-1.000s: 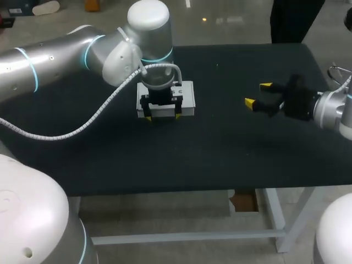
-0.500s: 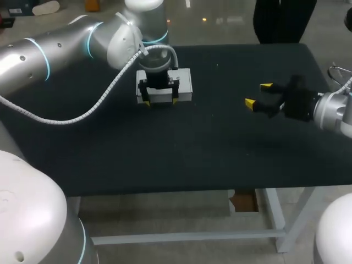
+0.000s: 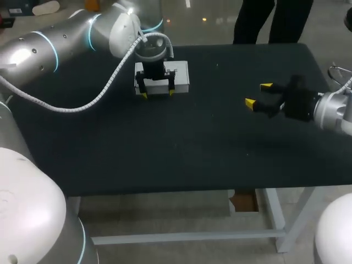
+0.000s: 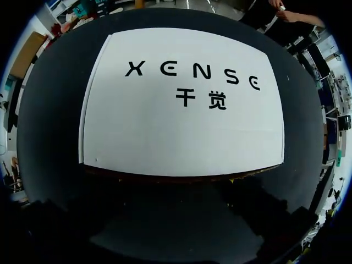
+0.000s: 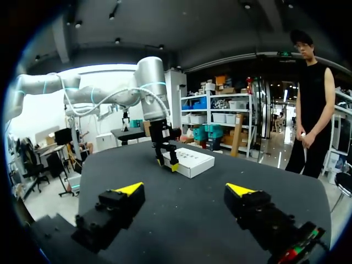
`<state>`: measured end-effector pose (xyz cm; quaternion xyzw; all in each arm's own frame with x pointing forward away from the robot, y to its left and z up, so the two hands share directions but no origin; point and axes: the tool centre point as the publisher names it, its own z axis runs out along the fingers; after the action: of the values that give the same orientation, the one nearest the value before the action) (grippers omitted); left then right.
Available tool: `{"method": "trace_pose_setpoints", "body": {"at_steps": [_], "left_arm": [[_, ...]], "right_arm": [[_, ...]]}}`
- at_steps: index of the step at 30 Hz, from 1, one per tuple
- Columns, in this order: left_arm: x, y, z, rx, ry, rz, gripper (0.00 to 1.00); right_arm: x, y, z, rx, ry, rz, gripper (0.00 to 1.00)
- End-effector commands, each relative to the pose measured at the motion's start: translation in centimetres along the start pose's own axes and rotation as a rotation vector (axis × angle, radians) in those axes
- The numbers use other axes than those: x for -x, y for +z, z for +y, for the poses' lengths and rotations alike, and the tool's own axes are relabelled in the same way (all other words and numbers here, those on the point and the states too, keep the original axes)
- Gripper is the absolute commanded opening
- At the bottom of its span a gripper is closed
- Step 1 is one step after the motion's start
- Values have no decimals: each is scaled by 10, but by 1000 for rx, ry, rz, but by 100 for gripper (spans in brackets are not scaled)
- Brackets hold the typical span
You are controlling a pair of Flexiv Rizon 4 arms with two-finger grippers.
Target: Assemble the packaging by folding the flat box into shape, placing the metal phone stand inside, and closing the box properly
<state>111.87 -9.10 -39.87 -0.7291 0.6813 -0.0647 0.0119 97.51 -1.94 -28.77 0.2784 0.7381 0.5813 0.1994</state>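
White box (image 3: 180, 77) lies flat at the far side of the table (image 3: 192, 148) — farther back than a second ago; left gripper (image 3: 158, 94) has gone back with it, fingers spread, tips at its near edge; right gripper (image 3: 257, 94) unchanged — fingers apart, empty, well apart from the box.

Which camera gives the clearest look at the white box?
The left wrist view: the white box nearly fills it, top face toward the lens. The head view shows it small, partly hidden under the left gripper. The right wrist view shows it farther off, at a low angle.
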Motion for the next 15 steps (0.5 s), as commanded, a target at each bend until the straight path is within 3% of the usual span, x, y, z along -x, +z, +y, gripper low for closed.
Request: {"method": "trace_pose_setpoints", "body": {"at_steps": [1, 6, 15], "left_arm": [[3, -9, 5, 9, 19, 11, 100], [11, -28, 32, -56, 74, 72, 100], [42, -56, 75, -261, 177, 151, 100]], "right_arm": [[0, 0, -1, 7, -2, 0, 100], [0, 0, -1, 7, -2, 0, 100], [0, 0, -1, 7, -2, 0, 100]]}}
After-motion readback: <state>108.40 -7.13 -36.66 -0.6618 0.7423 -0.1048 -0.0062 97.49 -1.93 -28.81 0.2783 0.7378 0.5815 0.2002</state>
